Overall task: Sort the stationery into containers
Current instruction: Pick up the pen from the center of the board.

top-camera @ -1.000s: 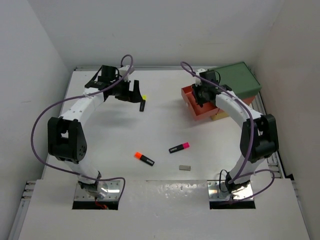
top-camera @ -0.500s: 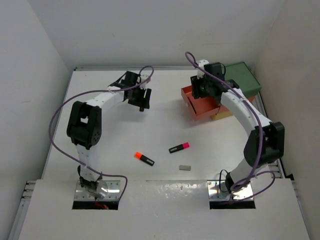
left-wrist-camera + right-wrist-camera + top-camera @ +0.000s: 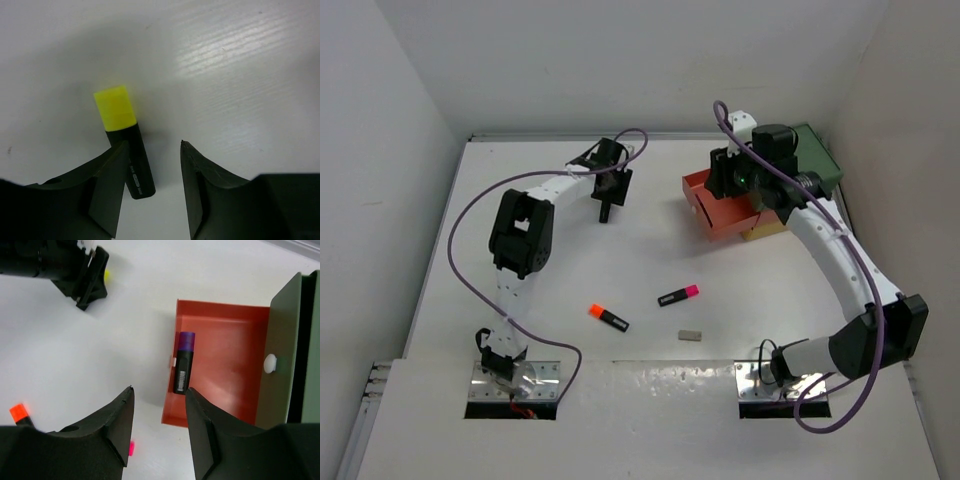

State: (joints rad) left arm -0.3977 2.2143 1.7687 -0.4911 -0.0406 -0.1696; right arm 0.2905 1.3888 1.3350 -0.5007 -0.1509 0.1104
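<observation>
Straddling the yellow highlighter (image 3: 124, 145) at eleven o'clock, the left gripper (image 3: 152, 145) stands open, unclamped. The right gripper (image 3: 160, 389) hangs open over the red drawer (image 3: 225, 355) holding one purple highlighter (image 3: 183, 365); orange highlighter (image 3: 608, 317), pink highlighter (image 3: 678, 295) and eraser (image 3: 690, 336) lie unsorted.

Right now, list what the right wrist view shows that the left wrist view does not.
Only the right wrist view: the open coral-red drawer holding a purple-capped highlighter, the green drawer beside it, an orange cap and a pink cap low down, and the right tool, open and empty. Only the left wrist view: the black body and printed label of the yellow-capped highlighter, lying between the fingers. Both: the white table, the left tool, and that highlighter's yellow cap, a speck in the right wrist view.
</observation>
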